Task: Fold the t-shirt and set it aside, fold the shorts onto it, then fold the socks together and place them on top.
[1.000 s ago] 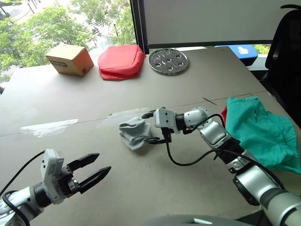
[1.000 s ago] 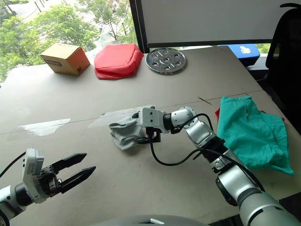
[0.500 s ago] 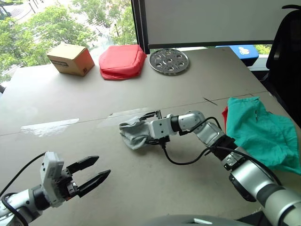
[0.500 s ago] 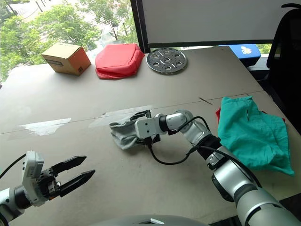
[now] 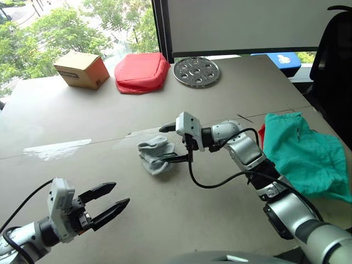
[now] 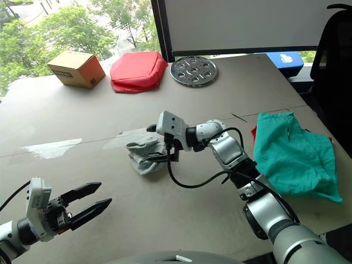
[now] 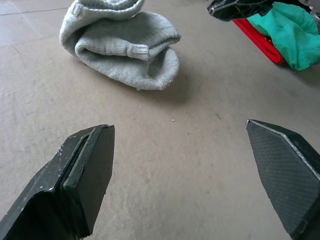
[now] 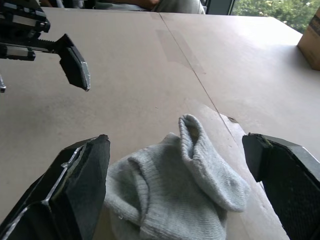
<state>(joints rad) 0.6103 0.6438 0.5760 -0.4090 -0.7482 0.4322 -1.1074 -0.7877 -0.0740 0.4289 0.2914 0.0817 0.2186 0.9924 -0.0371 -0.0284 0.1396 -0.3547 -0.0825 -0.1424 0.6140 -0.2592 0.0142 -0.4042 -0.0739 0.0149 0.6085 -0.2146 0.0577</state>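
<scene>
Two grey socks [image 5: 155, 155] bundled, between right hand's [image 5: 170, 144] spread fingers.

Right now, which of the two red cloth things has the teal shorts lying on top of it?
The red t-shirt, showing as a thin edge under the teal shorts on the robot's right. The salmon-red padded pouch by the window lies uncovered.

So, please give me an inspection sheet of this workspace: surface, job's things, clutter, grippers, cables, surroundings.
Surface: brown table, a seam line across it.
Job's things: grey socks bundled mid-table; teal shorts lying on the red t-shirt at the table's right edge.
Clutter: cardboard box, red pouch, perforated metal disc along the far edge.
Grippers: left gripper open, over bare table; right gripper open, straddling the socks.
Cables: black cable looping from the right wrist.
Surroundings: window with trees, black chair.
</scene>
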